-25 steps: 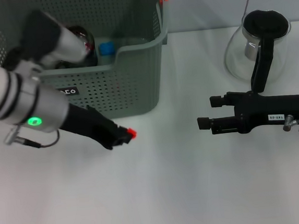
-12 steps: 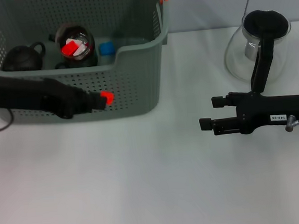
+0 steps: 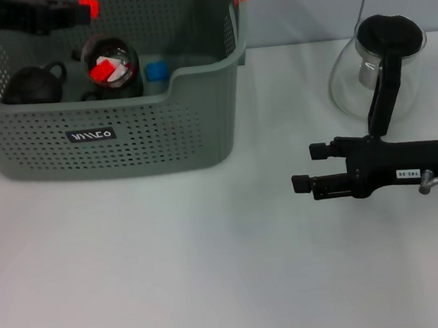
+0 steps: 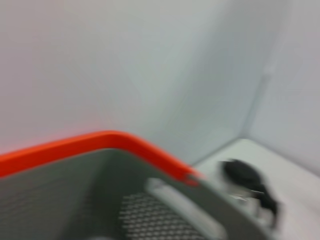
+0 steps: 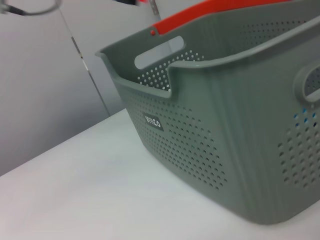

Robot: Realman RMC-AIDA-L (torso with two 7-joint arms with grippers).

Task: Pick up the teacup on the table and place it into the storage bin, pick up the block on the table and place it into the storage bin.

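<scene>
Left gripper (image 3: 86, 7) is above the storage bin (image 3: 201, 135), clenched on a small red block (image 3: 88, 6). Teacup (image 3: 111, 66) sits in bin just below it. Right gripper (image 3: 305, 167), fingers apart w/ nothing between, hovers over table (image 3: 213, 272).

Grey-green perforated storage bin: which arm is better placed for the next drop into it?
Left. The left gripper is over the grey-green perforated storage bin, a small orange piece at its tip; the right gripper is open over the white table, off to the bin's right.
</scene>
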